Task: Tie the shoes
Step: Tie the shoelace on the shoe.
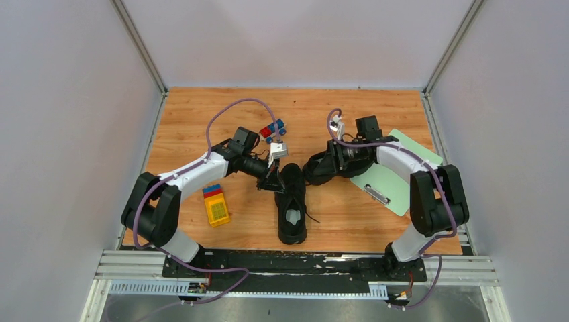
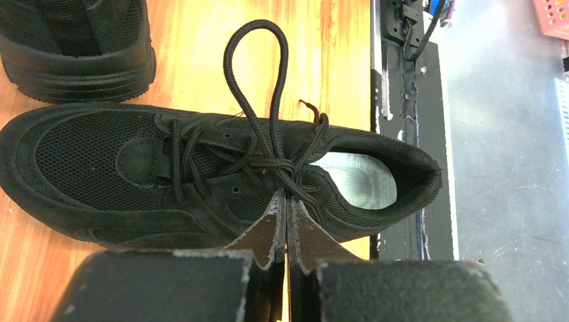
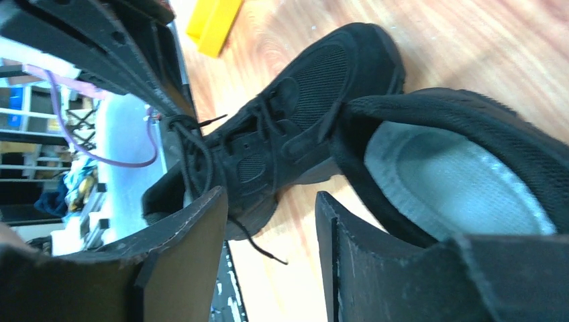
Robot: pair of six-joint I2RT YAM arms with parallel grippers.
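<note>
The left gripper (image 2: 287, 201) is pinched tight. Its fingertips meet right where the laces (image 2: 268, 157) cross over the tongue of the first shoe (image 2: 100, 154). I cannot tell whether a strand is actually caught between them. That shoe lies on its sole just ahead of the tips. In the wrist view its toe is off to their left and its pale insole (image 2: 355, 178) to their right. Beyond the tips a lace loop (image 2: 255, 60) sticks out in the air above the shoe and the wooden table (image 2: 201, 54).

The right gripper (image 3: 272, 228) has its jaws spread wide and grips nothing. The second shoe (image 3: 470, 114) sits just beside its right-hand finger (image 3: 362, 268), with its opening and grey lining turned up toward the wrist camera. I cannot tell whether finger and shoe touch. The first shoe lies farther out, past the gap between the fingers.

From above, a green clipboard (image 1: 396, 176) lies behind the right gripper, partly under that arm. A yellow block toy (image 1: 217, 205) sits well apart from the left gripper, beside its arm.
</note>
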